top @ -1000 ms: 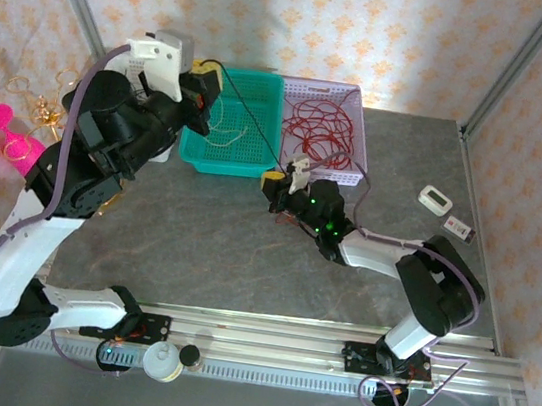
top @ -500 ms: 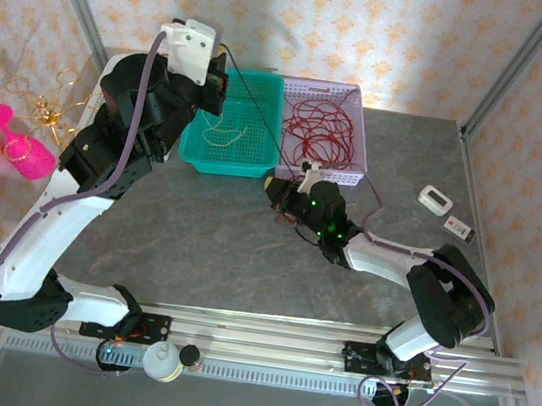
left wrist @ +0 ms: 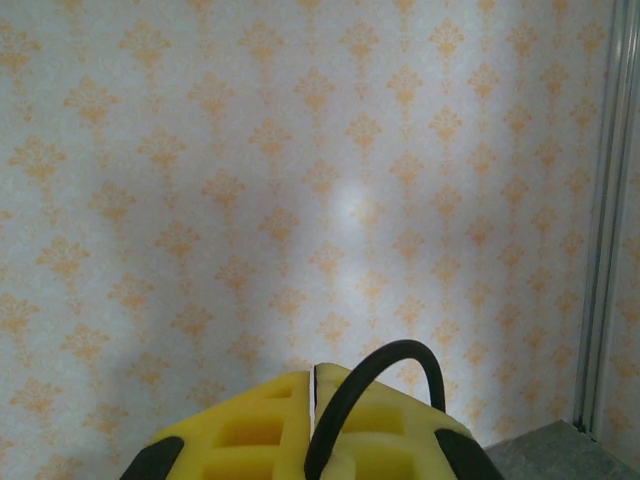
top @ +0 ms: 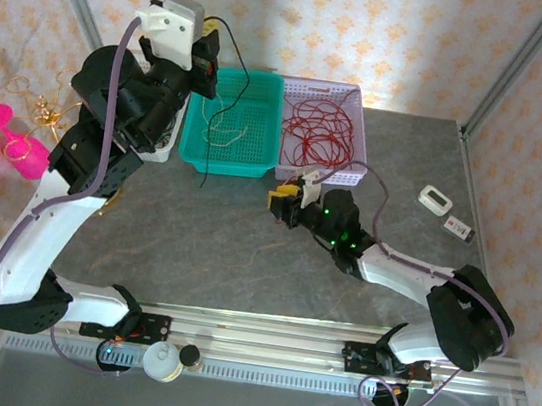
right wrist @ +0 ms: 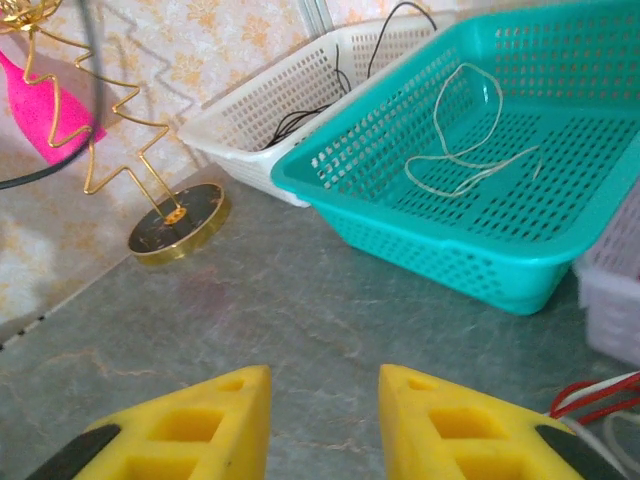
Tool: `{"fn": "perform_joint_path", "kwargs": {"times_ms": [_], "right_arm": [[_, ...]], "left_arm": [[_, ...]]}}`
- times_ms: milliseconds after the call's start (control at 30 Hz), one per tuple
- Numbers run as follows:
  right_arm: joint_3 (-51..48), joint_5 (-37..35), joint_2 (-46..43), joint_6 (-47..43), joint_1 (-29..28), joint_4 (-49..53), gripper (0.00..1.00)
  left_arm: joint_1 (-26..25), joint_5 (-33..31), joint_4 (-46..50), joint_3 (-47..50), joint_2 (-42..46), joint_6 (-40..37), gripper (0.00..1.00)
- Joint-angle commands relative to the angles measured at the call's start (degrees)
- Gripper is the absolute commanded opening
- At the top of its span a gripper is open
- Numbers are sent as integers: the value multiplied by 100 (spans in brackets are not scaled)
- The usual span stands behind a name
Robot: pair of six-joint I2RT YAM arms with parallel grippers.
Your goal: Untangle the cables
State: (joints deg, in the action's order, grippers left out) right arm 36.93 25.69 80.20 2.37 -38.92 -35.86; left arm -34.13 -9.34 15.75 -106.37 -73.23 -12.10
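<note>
While the left gripper [top: 209, 51] sits high in the upper left of the top view, its yellow fingers [left wrist: 250, 430] are pressed together on a black cable [left wrist: 372, 362]. The cable arcs out of the pinch and drops almost straight down the frame, across the teal basket [top: 240, 170], to the table [top: 195, 243] in front of it. Its long axis therefore runs top to bottom in the top view, its lower end lies left of the right gripper [top: 284, 205], and the left arm is the one that has it. The right gripper sits low at centre frame, just in front of the lilac basket [top: 361, 125], with its fingers spread over bare table and nothing gripped. Red cables [top: 317, 129] lie coiled in the lilac basket, and a few red ends [right wrist: 600, 392] show at the lower right edge of the right wrist view. A white cable [right wrist: 470, 150] lies alone in the teal basket. A white basket [right wrist: 250, 125] further left holds dark strands [right wrist: 300, 120]. The hanging black cable probably belongs there, to the left of the raised fingers.
</note>
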Motion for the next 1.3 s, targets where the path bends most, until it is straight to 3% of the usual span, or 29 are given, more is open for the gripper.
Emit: {"fn": "perform_joint_path", "kwargs": {"times_ms": [0,333,500,667,800,900,1067,1267], "right_arm": [[166,433,-101,-675,249,133,38],[158,-102,-892,-367,402,671,46],[150,-225,-1041,-300,402,928,46],[118,-356,-1110,-385,402,1156,46],[28,-156,-1132,-287,401,964,47],[77,16,-1005,-220,402,982,47],[107,221,-814,-132,402,997,47],[188,282,-636,-120,402,1032,47]], "left_arm": [[11,-66,-215,136,53,-51,0],[197,-1443,-483,-7,-490,-591,0],[979,-1676,-196,-885,-1442,-535,0],[1716,-2328,-248,-1843,-2508,-600,0],[2293,-2513,-155,-2812,-3345,-591,0],[2632,-3006,-335,-3171,-3917,-864,0],[3141,-3895,-621,-3233,-4521,-1371,0],[3487,-3616,-76,-2481,-4758,-759,0]]}}
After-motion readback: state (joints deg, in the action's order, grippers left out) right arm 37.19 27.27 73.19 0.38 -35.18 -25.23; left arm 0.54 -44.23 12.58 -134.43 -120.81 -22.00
